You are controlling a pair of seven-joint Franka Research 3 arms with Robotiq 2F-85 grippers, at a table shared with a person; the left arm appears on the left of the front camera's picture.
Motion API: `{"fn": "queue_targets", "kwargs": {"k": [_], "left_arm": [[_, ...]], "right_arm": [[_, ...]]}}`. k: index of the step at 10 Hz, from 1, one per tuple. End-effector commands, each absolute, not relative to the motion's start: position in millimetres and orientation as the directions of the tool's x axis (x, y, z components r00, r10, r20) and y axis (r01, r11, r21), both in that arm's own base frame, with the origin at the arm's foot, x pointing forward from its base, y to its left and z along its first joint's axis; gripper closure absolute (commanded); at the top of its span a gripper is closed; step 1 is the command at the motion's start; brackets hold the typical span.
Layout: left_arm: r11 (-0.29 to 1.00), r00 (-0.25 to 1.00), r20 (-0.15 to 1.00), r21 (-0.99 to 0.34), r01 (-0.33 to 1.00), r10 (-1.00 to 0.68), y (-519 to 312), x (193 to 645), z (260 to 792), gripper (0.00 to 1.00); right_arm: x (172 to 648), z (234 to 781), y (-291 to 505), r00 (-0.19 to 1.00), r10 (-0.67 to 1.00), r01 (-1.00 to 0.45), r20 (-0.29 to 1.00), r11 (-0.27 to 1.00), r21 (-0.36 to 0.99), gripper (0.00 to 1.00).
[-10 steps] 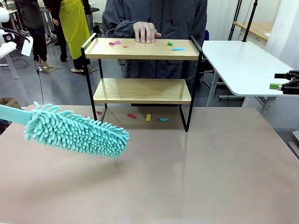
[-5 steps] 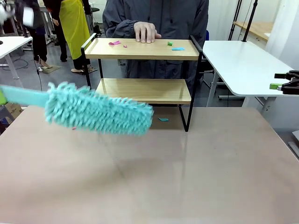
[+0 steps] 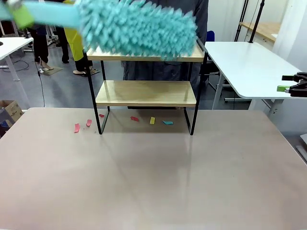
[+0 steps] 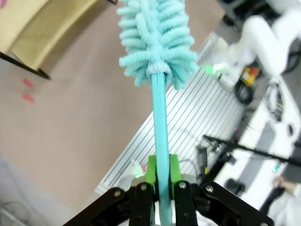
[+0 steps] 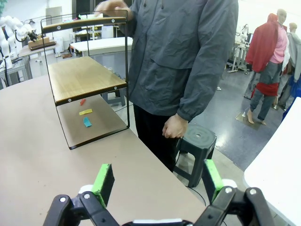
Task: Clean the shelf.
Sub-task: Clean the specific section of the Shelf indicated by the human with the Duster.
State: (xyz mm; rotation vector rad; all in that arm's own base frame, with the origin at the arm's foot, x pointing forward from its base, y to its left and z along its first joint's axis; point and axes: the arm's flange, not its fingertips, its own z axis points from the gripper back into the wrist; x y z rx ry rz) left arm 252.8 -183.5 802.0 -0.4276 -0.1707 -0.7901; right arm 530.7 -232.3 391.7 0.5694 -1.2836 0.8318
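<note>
The shelf [image 3: 146, 93] stands at the table's far side, two wooden boards in a black frame. A teal fluffy duster [image 3: 136, 26] hangs blurred in front of its top board, hiding most of it. My left gripper [image 3: 20, 13] is at the top left corner. In the left wrist view it [image 4: 159, 181] is shut on the duster's handle, with the duster head [image 4: 157, 42] beyond and the shelf [image 4: 42, 33] in the corner. My right gripper [image 3: 292, 86] stays open at the right edge; in its own view the right gripper [image 5: 157, 181] holds nothing and faces the shelf [image 5: 84, 77].
Small coloured scraps lie on the table: pink ones [image 3: 76, 127] left of the shelf's legs, red, yellow [image 3: 152, 120] and blue ones under it. A person [image 5: 183, 56] stands behind the shelf with one hand [image 5: 113, 5] on its top. A white side table [image 3: 249, 67] stands to the right.
My left gripper has swung the duster up and to the right, from low over the table's left side to the top board's height. The right arm has not moved.
</note>
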Motion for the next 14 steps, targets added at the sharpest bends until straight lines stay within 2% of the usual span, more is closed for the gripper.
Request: {"fn": "queue_targets", "kwargs": {"k": [1, 2, 3, 5, 6, 7, 8, 9, 11, 14], "left_arm": [[0.748, 0.800, 0.329, -0.300, 0.592, -0.501, -226, 260, 837, 0.87], [0.821, 0.865, 0.269, -0.290, 0.491, -0.423, -254, 264, 844, 0.87], [0.860, 0.902, 0.258, -0.296, 0.415, -0.346, -290, 265, 842, 0.87], [0.895, 0.915, 0.318, -0.285, 0.344, -0.250, -341, 261, 837, 0.87], [0.929, 0.902, 0.403, -0.251, 0.273, -0.156, -355, 257, 838, 0.87], [0.925, 0.894, 0.431, -0.274, 0.262, -0.126, -363, 256, 837, 0.87], [0.935, 0.926, 0.358, -0.272, 0.226, -0.120, -364, 263, 831, 0.87], [0.904, 0.907, 0.380, -0.300, 0.306, -0.181, -363, 253, 829, 0.87], [0.904, 0.907, 0.380, -0.300, 0.306, -0.181, -363, 253, 829, 0.87], [0.942, 0.901, 0.431, -0.278, 0.186, -0.051, -408, 265, 802, 0.87]], "right_arm": [[532, 397, -230, 0.085, 0.228, -0.792, 0.970, 0.606, -0.073, 0.00], [532, 397, -230, 0.085, 0.228, -0.792, 0.970, 0.606, -0.073, 0.00], [532, 397, -230, 0.085, 0.228, -0.792, 0.970, 0.606, -0.073, 0.00], [532, 397, -230, 0.085, 0.228, -0.792, 0.970, 0.606, -0.073, 0.00], [532, 397, -230, 0.085, 0.228, -0.792, 0.970, 0.606, -0.073, 0.00], [532, 397, -230, 0.085, 0.228, -0.792, 0.970, 0.606, -0.073, 0.00], [532, 397, -230, 0.085, 0.228, -0.792, 0.970, 0.606, -0.073, 0.00], [532, 397, -230, 0.085, 0.228, -0.792, 0.970, 0.606, -0.073, 0.00], [532, 397, -230, 0.085, 0.228, -0.792, 0.970, 0.606, -0.073, 0.00], [532, 397, -230, 0.085, 0.228, -0.792, 0.970, 0.606, -0.073, 0.00]]}}
